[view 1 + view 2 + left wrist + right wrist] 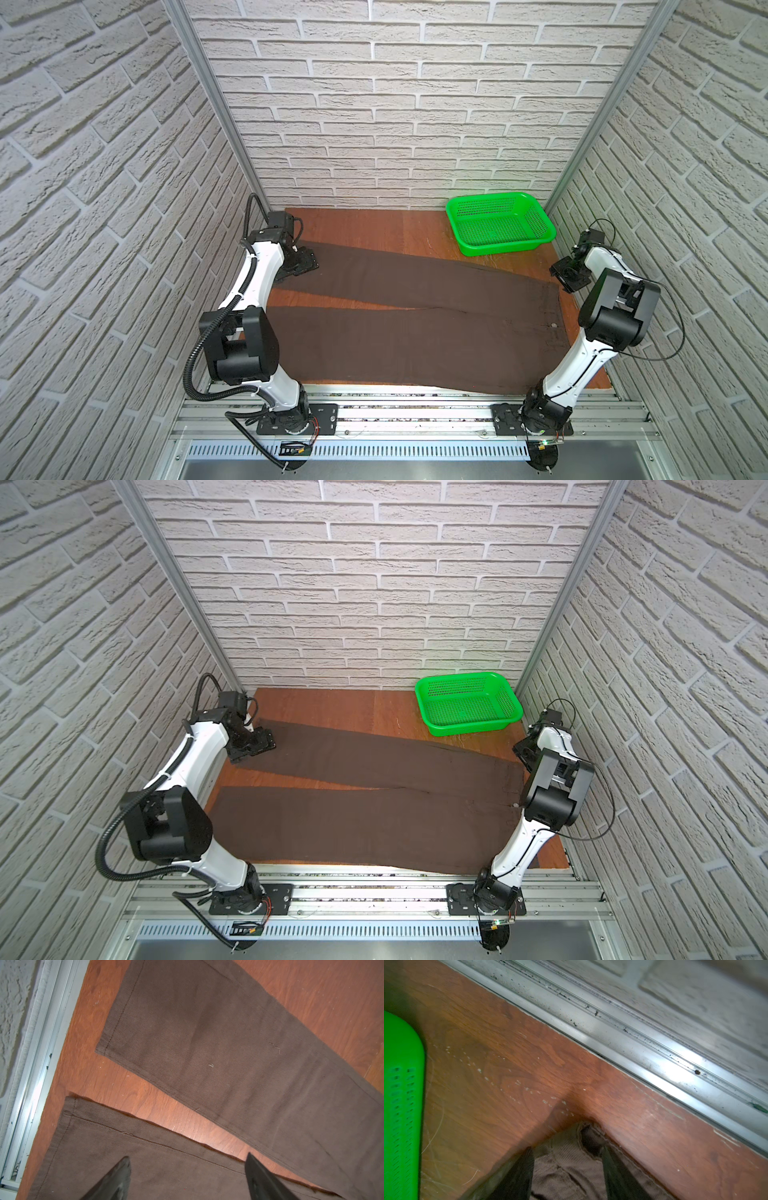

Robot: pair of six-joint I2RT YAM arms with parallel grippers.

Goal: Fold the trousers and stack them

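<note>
My left gripper is hovering, spread wide, over the far leg's hem of the dark brown trousers. My right gripper is straddling their waistband corner; whether gripping, I cannot tell. They are lying flat across the wooden table.

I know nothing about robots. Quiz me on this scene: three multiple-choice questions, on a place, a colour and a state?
1. Where is the green basket? A) on the wall B) at the far right corner of the table C) on the floor
2. What colour are the trousers? A) dark brown B) blue C) white
3. How is the left claw? A) shut on the basket B) hidden C) open above the trousers
1 B: both top views show it there. 2 A: every view shows brown cloth. 3 C: its wrist view shows fingers wide apart over cloth.
</note>
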